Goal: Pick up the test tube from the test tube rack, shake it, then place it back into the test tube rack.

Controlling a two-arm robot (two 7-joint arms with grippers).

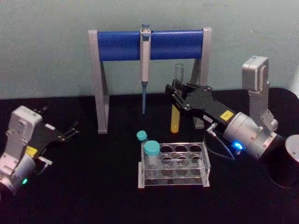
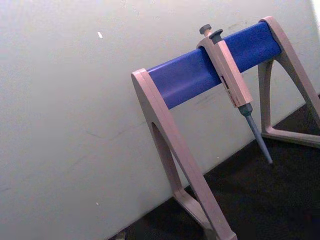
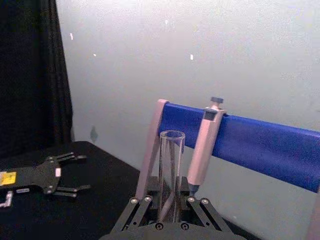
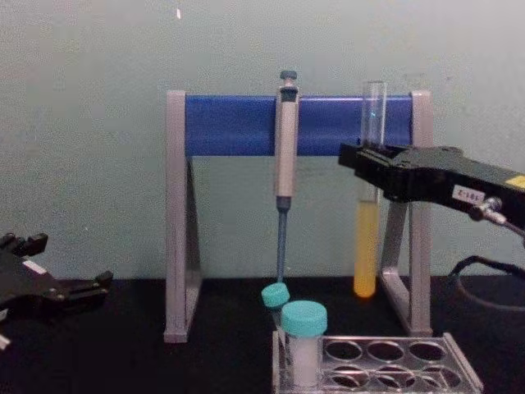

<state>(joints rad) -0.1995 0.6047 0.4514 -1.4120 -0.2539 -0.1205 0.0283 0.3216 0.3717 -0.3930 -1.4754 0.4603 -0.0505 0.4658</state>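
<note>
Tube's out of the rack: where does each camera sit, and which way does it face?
Head: high, facing forward and down onto the clear plastic holed rack; open left gripper parked left, right gripper clamping the long glass tube of yellow liquid.
Chest: low, facing level across the black table; both grippers at its edges.
Left wrist: faces the wall and grey-and-blue pipette stand.
Right wrist: looks past its own fingers up the tube.
Both wrists share the stand.

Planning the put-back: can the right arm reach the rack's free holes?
Probably yes. The right tool holds the test tube upright behind the test tube rack; capped vials stand only at its left end.
</note>
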